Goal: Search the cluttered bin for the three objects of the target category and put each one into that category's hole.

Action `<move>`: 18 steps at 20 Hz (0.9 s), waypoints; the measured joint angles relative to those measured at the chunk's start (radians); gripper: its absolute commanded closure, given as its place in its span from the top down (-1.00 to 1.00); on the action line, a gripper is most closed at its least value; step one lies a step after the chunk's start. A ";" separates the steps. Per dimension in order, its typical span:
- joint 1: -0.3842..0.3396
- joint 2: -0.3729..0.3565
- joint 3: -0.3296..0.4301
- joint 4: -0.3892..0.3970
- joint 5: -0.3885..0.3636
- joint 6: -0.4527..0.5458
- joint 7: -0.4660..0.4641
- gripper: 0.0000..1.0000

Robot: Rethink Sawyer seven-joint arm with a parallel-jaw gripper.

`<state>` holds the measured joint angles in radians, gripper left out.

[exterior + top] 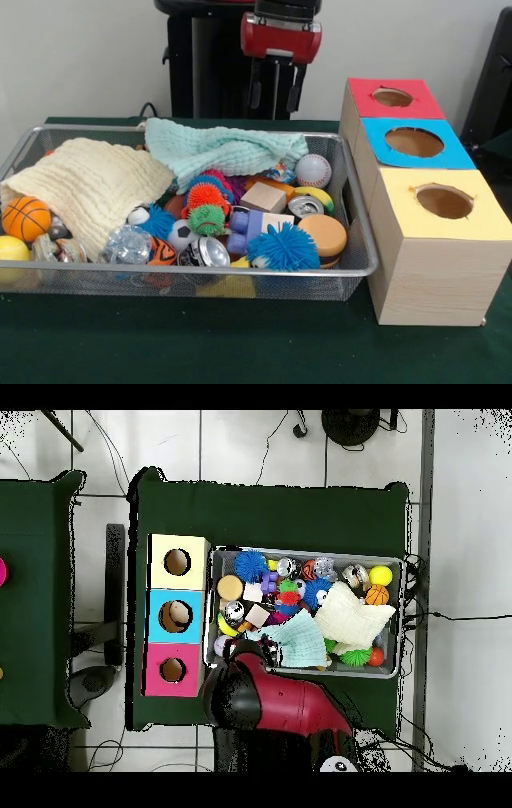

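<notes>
So the arm's black two-finger gripper (pixel 274 92) hangs up high behind the silver wire-mesh bin (pixel 362 268), over its back rim, nowhere near the toys. The fingers hang parallel with a gap between them and nothing in there, so it's empty and parted.

The bin is stuffed: a cream waffle-weave cloth (pixel 92 188) and a mint green cloth (pixel 220 148) cover most of the back and one end. In the uncovered part I can spot a white baseball with red stitching (pixel 313 170), a small orange basketball (pixel 26 218), a blue spiky rubber ball (pixel 282 246), a green and orange spiky ball (pixel 206 208), a silver drinks can top (pixel 304 206), a plain wooden block (pixel 263 197) and a tan round disc (pixel 322 234).

Beside the bin stand three wooden boxes in a row, each with a round hole on top: red-topped box (pixel 394 98), blue-topped box (pixel 414 142), yellow-topped box (pixel 444 202). In the overhead shot something pale seems to sit inside the blue one's hole, can't tell what.

My read: this is the search step, nothing picked yet. The frames don't say which category is the target. Next move probably means dropping straight down onto an exposed piece, or shifting a cloth, since plenty could be hiding underneath
</notes>
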<state>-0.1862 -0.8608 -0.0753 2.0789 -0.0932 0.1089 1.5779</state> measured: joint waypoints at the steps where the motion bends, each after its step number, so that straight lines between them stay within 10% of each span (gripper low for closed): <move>1: -0.008 -0.003 0.007 0.002 0.000 0.004 0.000 1.00; 18: -0.072 -0.005 0.046 0.008 0.000 0.053 0.000 1.00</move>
<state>-0.2578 -0.8654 -0.0295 2.0871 -0.0930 0.1618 1.5779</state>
